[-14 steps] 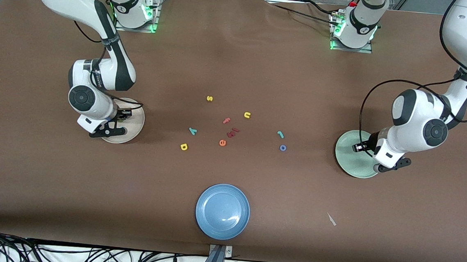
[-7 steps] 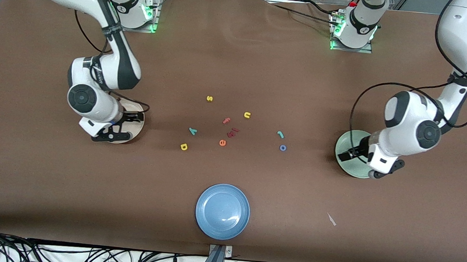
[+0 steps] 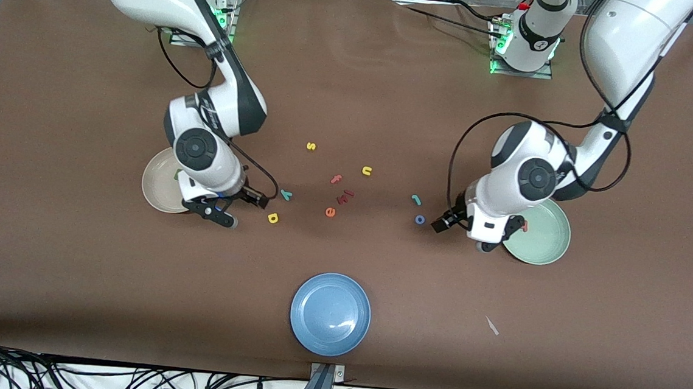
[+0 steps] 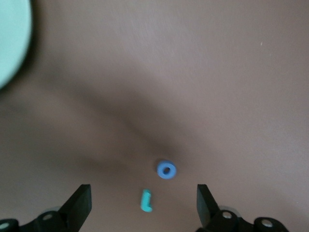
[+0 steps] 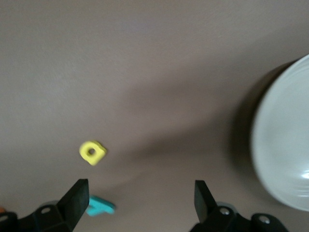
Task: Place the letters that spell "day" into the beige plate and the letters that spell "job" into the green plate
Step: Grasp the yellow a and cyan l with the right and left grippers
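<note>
The right gripper [image 3: 254, 200] is hovering with its jaws spread wide and empty, between the beige plate [image 3: 155, 182] and the teal "y" [image 3: 286, 194]. In the right wrist view the teal "y" [image 5: 100, 206] and the yellow "a" [image 5: 92, 152] are lying ahead of the spread fingers [image 5: 76, 195], which suggests that the arm is lining up its next pick. A dark green letter [image 3: 177, 174], probably the "d", is already lying in the beige plate.

The left gripper [image 3: 446, 222] is likewise standing open and empty, beside the blue "o" [image 3: 420, 220], with the teal "j" [image 3: 416, 199] just farther from the front camera. A pinkish-red letter [image 3: 524, 226] is showing in the green plate [image 3: 542, 235], half hidden by the wrist.

The yellow "s" [image 3: 311, 146], yellow "n" [image 3: 367, 171], pink "f" [image 3: 336, 179], orange "e" [image 3: 330, 211] and blue plate [image 3: 330, 314] are not needed.
</note>
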`<state>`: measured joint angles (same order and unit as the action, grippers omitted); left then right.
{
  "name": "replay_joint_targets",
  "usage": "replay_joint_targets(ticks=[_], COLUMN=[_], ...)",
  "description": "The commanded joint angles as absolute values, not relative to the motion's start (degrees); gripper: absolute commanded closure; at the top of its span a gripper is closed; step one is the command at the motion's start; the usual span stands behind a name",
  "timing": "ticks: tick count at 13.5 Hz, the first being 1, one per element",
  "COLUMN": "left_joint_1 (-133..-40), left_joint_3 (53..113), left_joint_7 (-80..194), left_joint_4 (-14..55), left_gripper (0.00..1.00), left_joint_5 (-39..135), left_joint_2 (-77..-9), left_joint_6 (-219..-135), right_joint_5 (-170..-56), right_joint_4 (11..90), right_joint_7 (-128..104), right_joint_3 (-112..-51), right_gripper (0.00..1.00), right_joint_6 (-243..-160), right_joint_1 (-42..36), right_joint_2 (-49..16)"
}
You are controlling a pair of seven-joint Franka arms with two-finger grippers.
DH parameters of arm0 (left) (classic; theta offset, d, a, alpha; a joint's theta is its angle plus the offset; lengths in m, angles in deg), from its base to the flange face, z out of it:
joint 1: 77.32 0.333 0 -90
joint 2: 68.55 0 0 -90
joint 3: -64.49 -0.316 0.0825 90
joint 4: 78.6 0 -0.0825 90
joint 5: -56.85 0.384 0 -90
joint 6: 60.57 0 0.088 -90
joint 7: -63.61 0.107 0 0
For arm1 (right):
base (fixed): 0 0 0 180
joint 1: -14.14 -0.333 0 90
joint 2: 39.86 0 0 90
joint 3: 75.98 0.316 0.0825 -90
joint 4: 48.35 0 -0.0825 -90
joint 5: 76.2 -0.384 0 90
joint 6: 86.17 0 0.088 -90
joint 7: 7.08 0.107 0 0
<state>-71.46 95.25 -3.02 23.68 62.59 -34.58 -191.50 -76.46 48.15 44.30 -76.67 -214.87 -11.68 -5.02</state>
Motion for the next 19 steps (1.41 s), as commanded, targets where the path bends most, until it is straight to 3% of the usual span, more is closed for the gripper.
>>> replay_joint_targets(ticks=[1,6,10,13,16,19], left_joint_1=[-74.32,-81.09,-81.8,-82.24,-82.24,-82.33], left_joint_3=[94.64,90.6,90.42,90.42,90.42,90.42], left_joint_7=[-8.44,-13.46,-14.08,-14.61,-14.87,-14.87], left_joint_4=[21.85,21.59,21.77,21.77,21.77,21.85], left_gripper=[0.1,0.22,0.4,0.45,0.61,0.91], left_joint_5=[63.26,65.37,65.46,67.13,67.13,67.13], left_joint_2=[-31.64,-28.74,-27.16,-25.93,-25.57,-25.57], left_joint_6=[-191.09,-191.53,-191.61,-192.4,-192.41,-192.41], right_joint_5=[-77.34,-77.52,-77.7,-79.71,-79.72,-79.72], right_joint_4=[41.22,39.1,39.1,39.19,39.36,39.36], right_joint_7=[57.3,64.99,66.66,66.49,66.31,66.22], right_joint_3=[-76.95,-76.95,-76.68,-76.33,-76.07,-76.07], right_gripper=[0.18,0.31,0.33,0.34,0.42,0.42], right_joint_6=[-219.83,-220.64,-220.64,-220.47,-220.55,-220.55], right_joint_1=[-13.02,-13.46,-13.72,-13.9,-13.81,-13.81], right_joint_2=[3.8,5.4,6.02,6.02,6.19,6.54])
